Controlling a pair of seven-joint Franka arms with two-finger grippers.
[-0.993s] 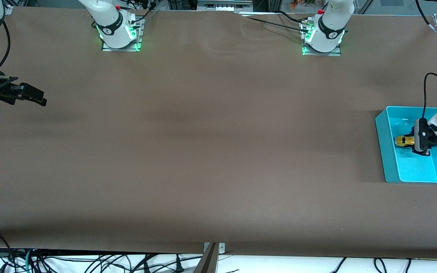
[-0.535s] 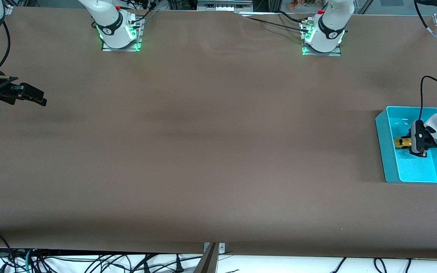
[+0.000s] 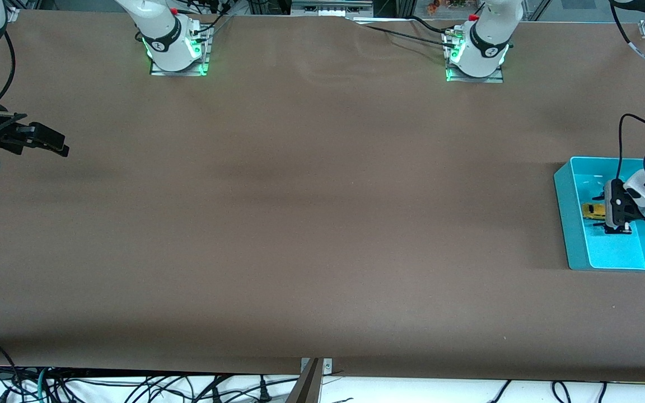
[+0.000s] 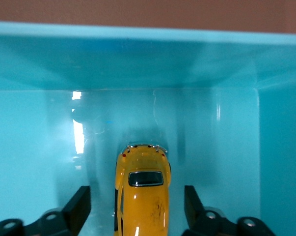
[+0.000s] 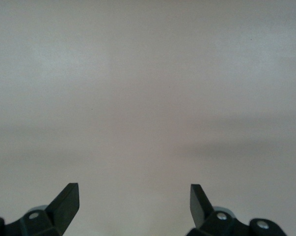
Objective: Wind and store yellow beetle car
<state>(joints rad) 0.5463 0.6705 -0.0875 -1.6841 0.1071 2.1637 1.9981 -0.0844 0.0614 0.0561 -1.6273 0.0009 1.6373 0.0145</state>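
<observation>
Now our left hand (image 4: 137, 211) has just let go: its fingers stand wide beside the yellow beetle car (image 4: 142, 191), which rests in the cyan bin (image 3: 571, 224), so storing looks done. Our right hand (image 5: 135, 201) waits wide over the bench (image 3: 300, 224).

Cyan bin (image 3: 571, 224) on brown table (image 3: 300, 224)

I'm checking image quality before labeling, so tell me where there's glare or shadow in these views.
Left wrist view: bright white glare streaks on the cyan bin floor beside the yellow beetle car, which casts a soft shadow ahead. Front view: green glow at both arm bases, broad dim bands across the table. Right wrist view: even, washed-out light, faint shadow band.
</observation>
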